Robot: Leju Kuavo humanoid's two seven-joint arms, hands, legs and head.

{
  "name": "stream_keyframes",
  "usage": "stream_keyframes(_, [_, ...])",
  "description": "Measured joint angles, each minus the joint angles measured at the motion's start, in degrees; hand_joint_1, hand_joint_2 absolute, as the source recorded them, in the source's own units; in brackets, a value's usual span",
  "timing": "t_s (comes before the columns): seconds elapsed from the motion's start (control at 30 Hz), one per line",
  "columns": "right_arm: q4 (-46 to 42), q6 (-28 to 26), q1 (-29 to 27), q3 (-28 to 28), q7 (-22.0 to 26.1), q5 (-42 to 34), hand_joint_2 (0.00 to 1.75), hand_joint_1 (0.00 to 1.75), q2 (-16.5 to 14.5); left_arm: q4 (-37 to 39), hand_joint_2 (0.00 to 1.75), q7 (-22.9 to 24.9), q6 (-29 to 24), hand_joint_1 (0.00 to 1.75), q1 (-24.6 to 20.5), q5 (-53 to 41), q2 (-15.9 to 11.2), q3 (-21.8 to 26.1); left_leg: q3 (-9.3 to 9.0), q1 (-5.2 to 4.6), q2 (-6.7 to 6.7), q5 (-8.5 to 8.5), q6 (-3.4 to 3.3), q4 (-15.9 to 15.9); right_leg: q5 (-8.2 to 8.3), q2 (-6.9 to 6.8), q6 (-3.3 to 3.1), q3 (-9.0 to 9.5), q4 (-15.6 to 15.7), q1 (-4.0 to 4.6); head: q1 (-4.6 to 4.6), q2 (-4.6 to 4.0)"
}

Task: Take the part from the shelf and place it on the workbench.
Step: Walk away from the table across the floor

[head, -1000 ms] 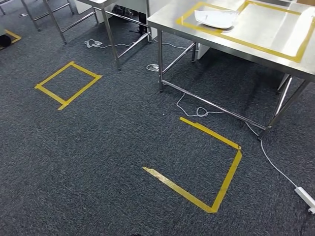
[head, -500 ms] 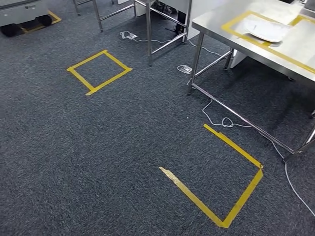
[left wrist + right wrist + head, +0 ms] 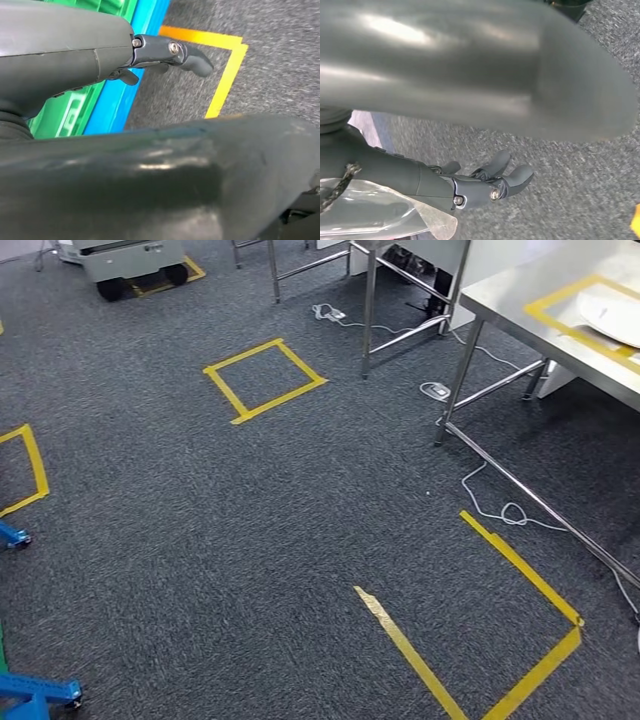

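- Dark grey carpet [image 3: 226,540] runs underfoot.
- Yellow tape square [image 3: 264,379] marks it.
- Steel table [image 3: 528,300] stands right, white cable [image 3: 502,512] looping beneath.

My left hand [image 3: 166,52] hangs above the carpet [image 3: 226,530], with a crate [image 3: 68,117] just beside it and a corner of floor tape [image 3: 226,65] beyond its fingertips. My right hand [image 3: 482,182] hangs over bare carpet. The workbench [image 3: 558,335] stands well ahead to my right, a white part [image 3: 611,315] on it.
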State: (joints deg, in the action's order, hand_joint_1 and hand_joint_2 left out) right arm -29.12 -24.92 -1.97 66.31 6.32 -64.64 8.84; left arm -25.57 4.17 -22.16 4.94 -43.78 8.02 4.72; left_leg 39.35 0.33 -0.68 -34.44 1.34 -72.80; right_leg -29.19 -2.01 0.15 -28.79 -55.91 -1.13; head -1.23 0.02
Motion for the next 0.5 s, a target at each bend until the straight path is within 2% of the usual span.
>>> stream_keyframes(0.03, [0.4, 0.2, 0.1, 0.0, 0.0, 0.1, 0.00, 0.00, -0.2, 0.2, 0.00, 0.0, 0.0, 0.00, -0.1, 0.0, 0.0, 0.0, 0.09, 0.19, 0.18, 0.79, 0.16, -0.1, -0.17, -0.83, 0.08, 0.17, 0.0, -0.01, 0.00, 0.00])
stream_keyframes(0.07, [0.7, 0.3, 0.2, 0.0, 0.0, 0.2, 0.00, 0.00, -0.4, 0.4, 0.00, -0.1, 0.0, 0.00, -0.1, 0.0, 0.0, 0.0, -1.00, 0.32, 0.56, 2.57, 0.25, 2.2, -0.36, -1.56, 0.21, 0.42, 0.0, -0.02, -0.02, 0.00])
stream_keyframes(0.1, [0.9, 0.5, 0.3, 0.0, 0.0, 0.3, 0.00, 0.00, -0.6, 0.6, 0.00, -0.1, 0.0, 0.00, -0.1, 0.0, -0.1, 0.0, -2.91, 0.38, 1.50, 4.80, 0.23, 5.9, -0.59, -2.23, 0.40, 0.72, 0.0, -0.02, -0.03, 0.00])
stream_keyframes(0.13, [1.2, 0.6, 0.4, 0.0, 0.0, 0.4, 0.00, 0.00, -0.7, 0.7, 0.00, -0.1, 0.0, 0.00, -0.3, 0.0, -0.1, 0.0, -4.86, 0.17, 3.11, 6.36, 0.13, 9.8, -0.88, -2.85, 0.70, 0.87, -0.1, 0.11, -0.04, 0.00])
stream_keyframes(0.17, [1.5, 0.7, 0.5, 0.0, 0.1, 0.5, 0.00, 0.00, -0.8, 0.8, 0.00, -0.2, 0.0, 0.00, -0.5, 0.0, -0.1, 0.0, -6.30, -0.01, 4.46, 7.29, -0.16, 12.8, -1.20, -3.45, 1.06, 0.97, -0.1, 0.27, -0.03, 0.01])
stream_keyframes(0.2, [1.8, 0.8, 0.7, 0.0, 0.1, 0.6, 0.00, 0.00, -0.9, 1.0, 0.00, -0.2, 0.0, 0.00, -0.8, 0.0, -0.1, 0.0, -7.05, -0.24, 5.43, 7.52, -0.49, 14.5, -1.50, -4.10, 1.41, 1.05, -0.1, 0.45, 0.02, 0.01])
stream_keyframes(0.23, [2.1, 0.9, 0.8, 0.0, 0.2, 0.6, 0.00, 0.00, -1.0, 1.1, 0.00, -0.3, 0.0, 0.00, -1.0, 0.0, -0.1, 0.0, -7.15, -0.48, 5.61, 7.22, -0.84, 15.0, -1.71, -4.78, 1.75, 1.22, -0.1, 0.59, 0.09, 0.01])
stream_keyframes(0.27, [2.3, 1.0, 1.0, 0.0, 0.3, 0.7, 0.00, 0.00, -1.1, 1.3, 0.00, -0.3, 0.0, 0.00, -1.1, 0.0, -0.1, 0.0, -7.07, -0.51, 4.90, 7.24, -1.27, 15.1, -1.86, -5.49, 2.04, 1.65, 0.0, 0.58, 0.13, 0.01])
stream_keyframes(0.3, [2.5, 1.1, 1.2, 0.0, 0.4, 0.7, 0.00, 0.00, -1.2, 1.4, 0.00, -0.3, 0.0, 0.00, -1.1, 0.0, -0.1, 0.0, -7.09, -0.49, 4.23, 7.31, -1.64, 15.2, -2.15, -5.55, 2.34, 1.95, 0.0, 0.45, 0.16, 0.01])
stream_keyframes(0.33, [2.7, 1.2, 1.3, 0.0, 0.5, 0.8, 0.00, 0.00, -1.3, 1.6, 0.00, -0.4, 0.0, 0.00, -1.1, 0.0, -0.1, 0.0, -7.13, -0.42, 3.55, 7.44, -2.05, 15.4, -2.87, -4.52, 2.58, 1.89, -0.8, 0.32, 0.26, 0.01])
stream_keyframes(0.37, [2.9, 1.3, 1.5, 0.0, 0.7, 0.8, 0.00, 0.00, -1.4, 1.7, 0.00, -0.6, 0.0, 0.00, -1.2, 0.0, -0.2, 0.0, -7.18, -0.32, 2.86, 7.58, -2.43, 15.5, -4.17, -2.85, 2.75, 1.09, -2.7, 0.20, 0.35, 0.01])
stream_keyframes(0.43, [3.6, 1.7, 1.5, 0.0, 0.8, 0.9, 0.00, 0.00, -1.6, 2.1, 0.00, -1.2, 0.0, 0.00, -1.7, 0.2, -0.1, 0.0, -7.13, -0.27, 1.33, 7.67, -2.94, 15.6, -7.90, 0.80, 2.80, -2.72, -10.4, 0.10, 0.60, 0.02])
stream_keyframes(0.47, [4.0, 1.9, 1.5, 0.0, 0.9, 0.9, 0.00, 0.00, -1.7, 2.3, 0.00, -1.4, 0.0, 0.00, -1.9, 0.3, -0.1, 0.0, -7.11, -0.34, 0.46, 7.64, -3.05, 15.6, -9.34, 1.54, 2.75, -5.00, -14.6, 0.11, 0.63, 0.02])
stream_keyframes(0.5, [4.4, 2.0, 1.5, 0.0, 0.9, 0.9, 0.00, 0.00, -1.8, 2.5, 0.00, -1.6, 0.0, 0.00, -2.0, 0.4, 0.0, 0.0, -7.16, -0.43, -0.44, 7.62, -3.12, 15.6, -9.77, 1.82, 2.67, -6.76, -17.4, 0.13, 0.63, 0.02])
